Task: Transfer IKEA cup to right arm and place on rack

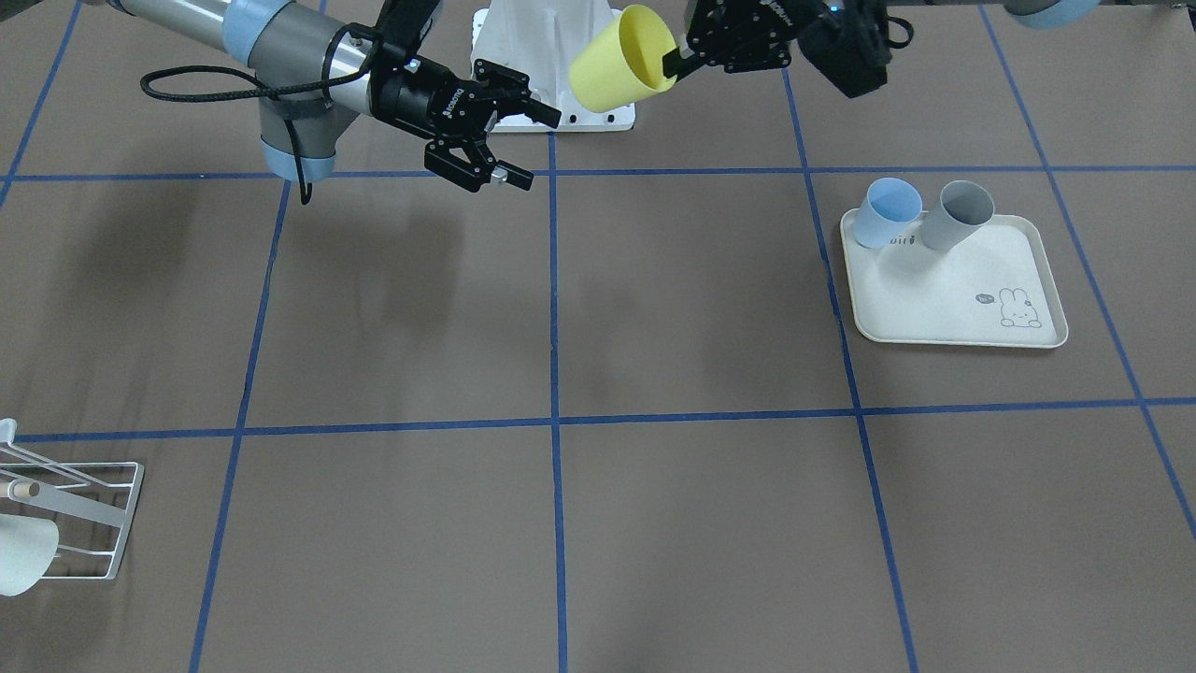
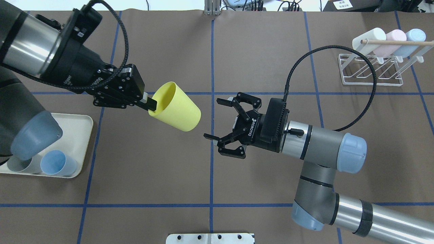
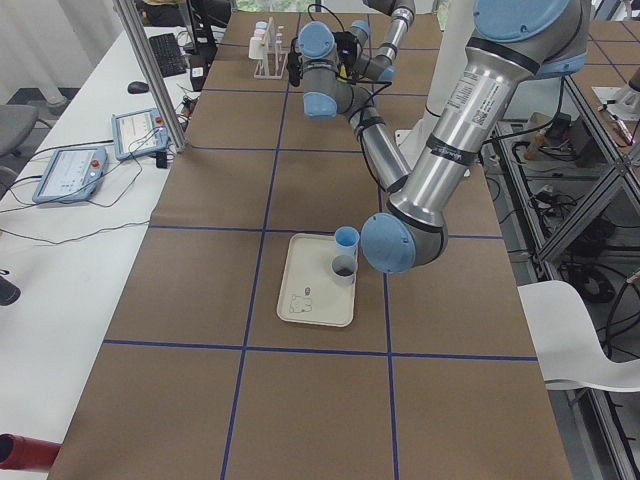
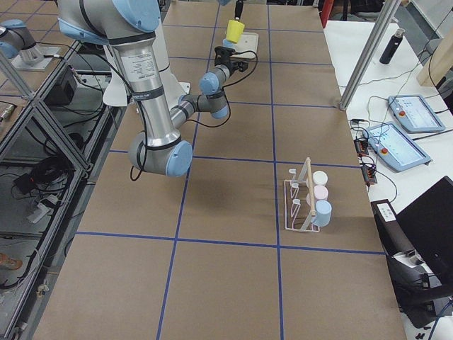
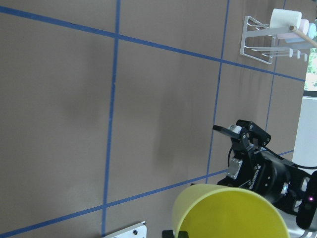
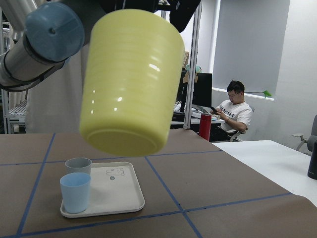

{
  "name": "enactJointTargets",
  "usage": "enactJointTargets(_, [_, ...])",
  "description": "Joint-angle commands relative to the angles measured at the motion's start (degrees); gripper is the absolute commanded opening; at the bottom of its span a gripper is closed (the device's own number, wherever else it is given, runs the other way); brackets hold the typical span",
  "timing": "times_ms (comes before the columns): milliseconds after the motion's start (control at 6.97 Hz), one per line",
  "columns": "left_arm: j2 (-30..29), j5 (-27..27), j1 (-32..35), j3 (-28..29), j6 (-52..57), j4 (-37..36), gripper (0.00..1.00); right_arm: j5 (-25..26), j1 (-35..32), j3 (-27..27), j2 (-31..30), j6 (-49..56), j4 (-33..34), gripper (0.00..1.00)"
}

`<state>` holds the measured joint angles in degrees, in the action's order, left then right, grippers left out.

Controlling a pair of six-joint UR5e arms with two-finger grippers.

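While my left gripper (image 2: 150, 103) pinches the rim of the yellow plastic cup (image 2: 176, 107), I see the cup held up over the brown table (image 2: 257, 51), tipped on its side. My right gripper (image 2: 215, 118) hangs near the cup's bottom, fingers spread wide. The white wire rack (image 2: 371, 71) sits well apart.

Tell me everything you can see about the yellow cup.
The yellow cup is plain and tapered and looks like smooth plastic, with faint rings around its wall and nothing visible inside. It hangs in the air above the table, tilted almost onto its side. The left gripper pinches its rim, with one finger inside the mouth. Its closed base points at the open right gripper, which does not touch it.
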<state>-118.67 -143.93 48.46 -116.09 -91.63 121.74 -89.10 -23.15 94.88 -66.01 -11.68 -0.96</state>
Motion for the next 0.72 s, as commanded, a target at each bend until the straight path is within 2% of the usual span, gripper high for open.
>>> enactJointTargets(0, [-1.0,2.4,-2.3,1.2,-0.6,0.0,0.00,0.5,0.5,0.3,0.3,0.7,-0.1,0.98])
enactJointTargets(574, [-3.4,2.9,-2.4,4.2,-0.6,-0.1,0.00,0.5,1.7,0.7,1.2,1.9,-0.2,0.99])
